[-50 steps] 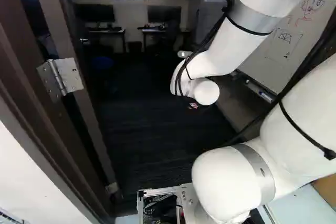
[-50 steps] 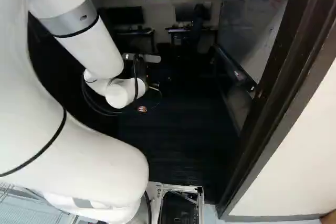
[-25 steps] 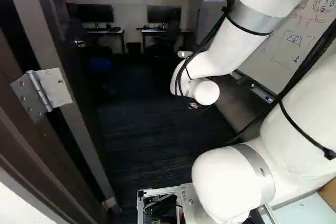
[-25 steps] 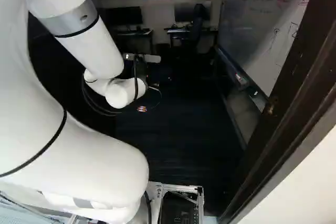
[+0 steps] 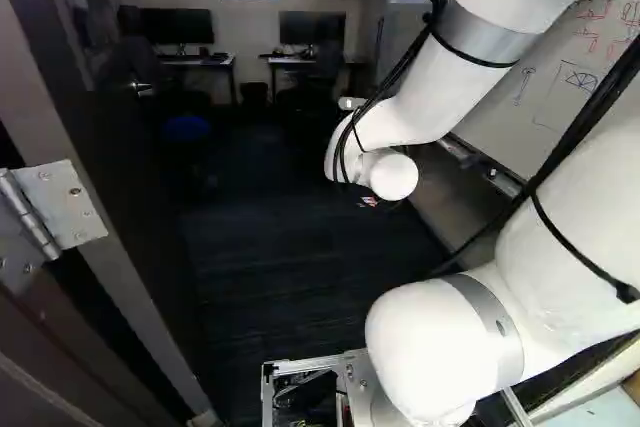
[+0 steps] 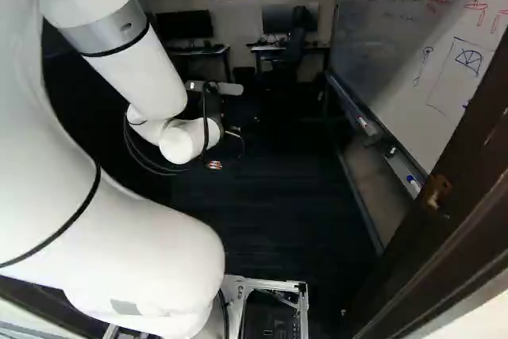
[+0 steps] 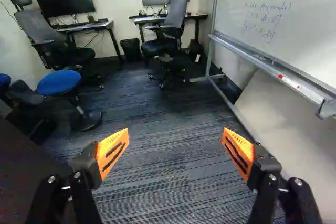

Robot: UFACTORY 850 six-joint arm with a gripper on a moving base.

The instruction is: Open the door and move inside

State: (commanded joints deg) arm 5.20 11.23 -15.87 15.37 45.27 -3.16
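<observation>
The dark door (image 5: 110, 167) stands swung inward at the left of the left base view, with its lever handle (image 5: 141, 88) and a steel hinge (image 5: 52, 212). The doorway's other side, a dark frame (image 6: 444, 220), runs down the right of the right base view. My gripper (image 6: 230, 121) is mostly hidden behind the arm's wrist, inside the room beyond the doorway. In the wrist view the gripper (image 7: 175, 153) has its orange-padded fingers wide apart with only carpet seen between them. A dark surface shows beside one finger, probably the door.
Dark carpet (image 7: 157, 182) stretches ahead. A whiteboard (image 6: 421, 53) on a metal stand lines the room's right side. Desks with monitors (image 7: 65, 0), office chairs (image 7: 170, 24) and a bin (image 7: 130, 49) stand at the far wall. A blue stool (image 7: 59, 82) is on the left.
The base has moved forward: hinge and door edge slid outward in the left base view, and the frame slid outward in the right one. The arm has kept its pose against its lowest joint.
</observation>
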